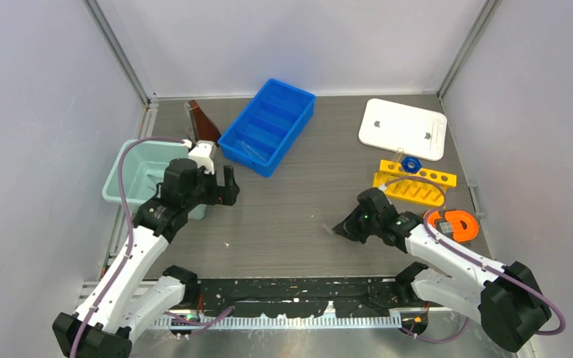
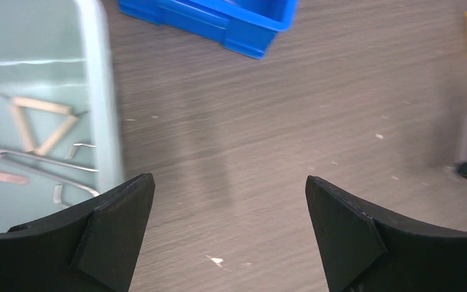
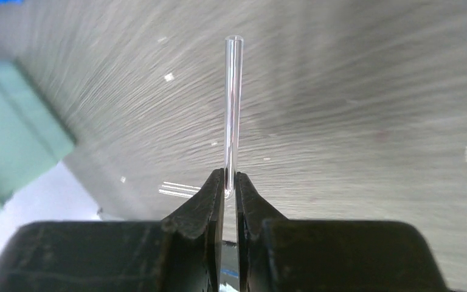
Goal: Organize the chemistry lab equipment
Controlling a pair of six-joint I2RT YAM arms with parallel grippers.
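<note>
Thin clear glass tube (image 3: 233,103): pinched at its near end between the pressed-together fingers of the right gripper (image 3: 231,179). It seems to be just off the grey wood-grain counter (image 1: 298,216).

Long axis: at a steep angle to the fingers, tilted up toward the wrist camera's side, open end leading.

Top view: right gripper points left, toward the counter's middle. The blue compartmented plastic tray (image 1: 268,127) lies ahead of the tube tip, farther back and to the left. The yellow holed rack (image 1: 414,186) sits behind the wrist, on the right.

Left gripper (image 2: 228,182): spread wide, holding nothing, beside the rim of the pale green plastic bin (image 2: 103,91). It is nearer the tray than the right one.

Judgement: to go into the tray, the tube must swing until it lies along a compartment.
</note>
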